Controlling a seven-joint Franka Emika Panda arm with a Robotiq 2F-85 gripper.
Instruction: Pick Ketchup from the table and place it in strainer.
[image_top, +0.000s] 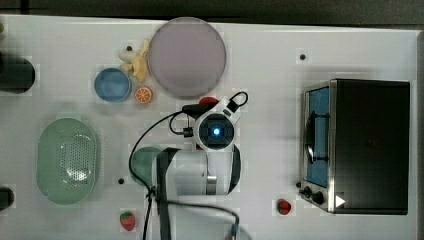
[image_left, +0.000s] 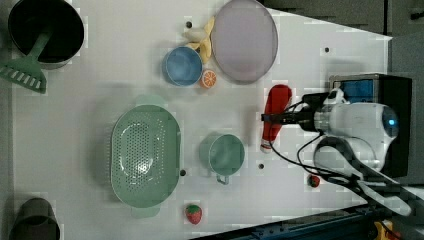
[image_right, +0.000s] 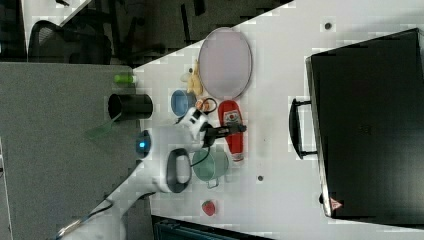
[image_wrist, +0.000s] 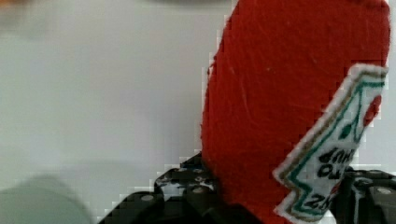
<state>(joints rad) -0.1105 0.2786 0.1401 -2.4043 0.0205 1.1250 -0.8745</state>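
Note:
The Ketchup (image_left: 275, 107) is a red bottle with a white label, held just above the white table between the purple plate and the green cup. Its white cap points toward the cup. My gripper (image_left: 273, 119) reaches across its middle, and the same grip appears in the right view at the gripper (image_right: 234, 130) on the Ketchup (image_right: 231, 119). In the wrist view both black fingers (image_wrist: 189, 184) press against the sides of the red body (image_wrist: 280, 102), so the gripper (image_wrist: 275, 191) is shut on it. The mint-green strainer (image_left: 123, 150) stands empty at the left view's left, also seen in the top view (image_top: 50, 161).
A green cup (image_left: 223, 154) sits between the bottle and the strainer. A purple plate (image_left: 245, 40), blue bowl (image_left: 182, 66), orange slice (image_left: 208, 78) and banana (image_left: 204, 36) lie beyond. Two strawberries (image_left: 193, 213) (image_left: 313, 180) sit near the front edge. A toaster oven (image_top: 367, 145) stands at the top view's right.

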